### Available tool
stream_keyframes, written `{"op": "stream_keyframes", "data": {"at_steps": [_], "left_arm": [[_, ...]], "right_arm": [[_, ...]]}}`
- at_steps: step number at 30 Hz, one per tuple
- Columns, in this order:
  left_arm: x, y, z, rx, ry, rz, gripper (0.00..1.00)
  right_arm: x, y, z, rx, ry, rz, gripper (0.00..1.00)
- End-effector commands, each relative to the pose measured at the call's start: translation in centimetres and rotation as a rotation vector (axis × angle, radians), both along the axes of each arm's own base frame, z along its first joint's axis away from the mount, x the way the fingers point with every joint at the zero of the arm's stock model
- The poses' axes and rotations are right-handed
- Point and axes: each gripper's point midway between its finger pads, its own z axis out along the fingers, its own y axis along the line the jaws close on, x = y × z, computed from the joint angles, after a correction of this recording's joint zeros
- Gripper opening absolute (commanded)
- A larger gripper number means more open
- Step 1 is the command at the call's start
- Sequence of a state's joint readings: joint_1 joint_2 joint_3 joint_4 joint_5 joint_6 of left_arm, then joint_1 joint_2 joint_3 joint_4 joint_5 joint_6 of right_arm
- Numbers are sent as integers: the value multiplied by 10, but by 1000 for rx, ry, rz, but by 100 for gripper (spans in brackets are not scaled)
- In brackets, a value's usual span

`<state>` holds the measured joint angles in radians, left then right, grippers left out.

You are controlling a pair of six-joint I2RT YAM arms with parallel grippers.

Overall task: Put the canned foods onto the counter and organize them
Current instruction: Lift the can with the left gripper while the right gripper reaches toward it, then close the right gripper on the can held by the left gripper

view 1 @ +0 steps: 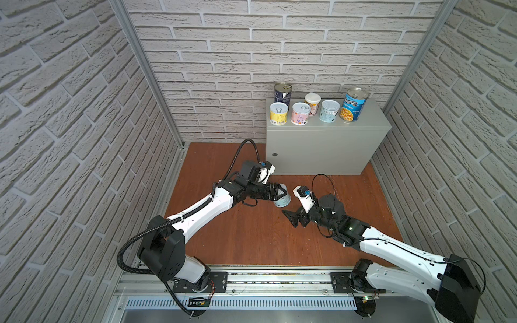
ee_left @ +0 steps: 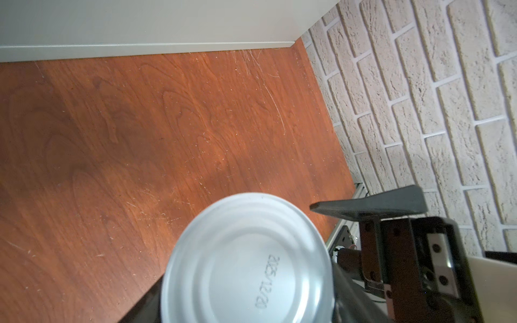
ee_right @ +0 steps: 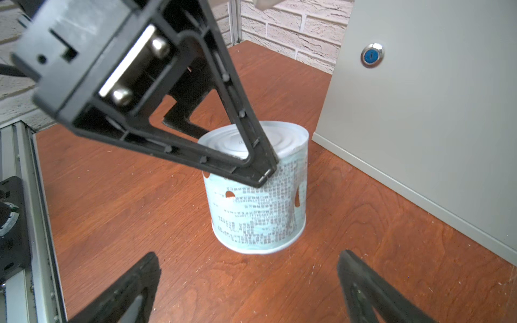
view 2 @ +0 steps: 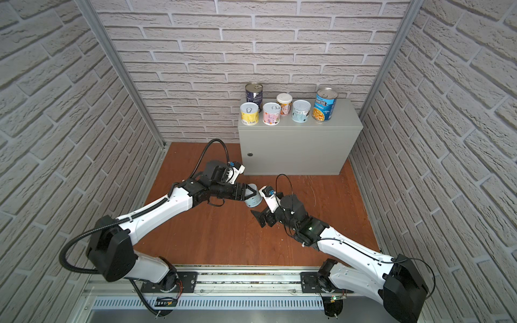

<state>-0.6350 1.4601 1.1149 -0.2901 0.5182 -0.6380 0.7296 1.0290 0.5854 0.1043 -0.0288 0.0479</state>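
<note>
A short pale teal can [ee_right: 258, 204] hangs slightly tilted in the air above the reddish wooden floor, in front of the counter [view 1: 327, 148]. My left gripper [view 1: 282, 195] is shut on its upper part, one black finger [ee_right: 251, 156] crossing its lid. In the left wrist view the can's metal end [ee_left: 251, 260] fills the space between the jaws. My right gripper [view 1: 291, 219] hovers open just to the can's near right, its fingertips [ee_right: 151, 265] spread wide with only floor between them. Several cans stand on the counter top, among them the navy can [view 1: 282, 93] and the Progresso can [view 1: 354, 105].
Yellow [view 2: 249, 114], pink [view 2: 271, 113], peach [view 2: 284, 104] and pale teal [view 2: 301, 111] short cans fill the left and middle of the counter [view 2: 299, 148]. Brick walls enclose three sides. A metal rail [view 1: 251, 276] runs along the front.
</note>
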Motion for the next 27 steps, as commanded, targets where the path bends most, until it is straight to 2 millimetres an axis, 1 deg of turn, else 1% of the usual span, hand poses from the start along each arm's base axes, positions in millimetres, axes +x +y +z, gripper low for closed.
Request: {"op": "stream_keyframes", "data": {"at_steps": [1,5,10,15,19,27], "left_arm": [[-5,-8,33,-114,-48,-38,48],[-10,-11,34,-133,-37,-57,48],[-16,-20,38,-161,-36,-93,48],[-23,-24,42,-175,-46,-111,48],[-27,-24,45,-188,-50,-113,48],[-32,-20,54,-195,-64,-117,48]], "right_arm": [[6,12,32,69,-88,25,100],[8,15,37,70,-96,33,100],[12,15,37,26,-102,32,99],[13,15,39,6,-101,33,100],[15,17,39,4,-104,34,99],[18,19,34,-17,-100,42,99]]}}
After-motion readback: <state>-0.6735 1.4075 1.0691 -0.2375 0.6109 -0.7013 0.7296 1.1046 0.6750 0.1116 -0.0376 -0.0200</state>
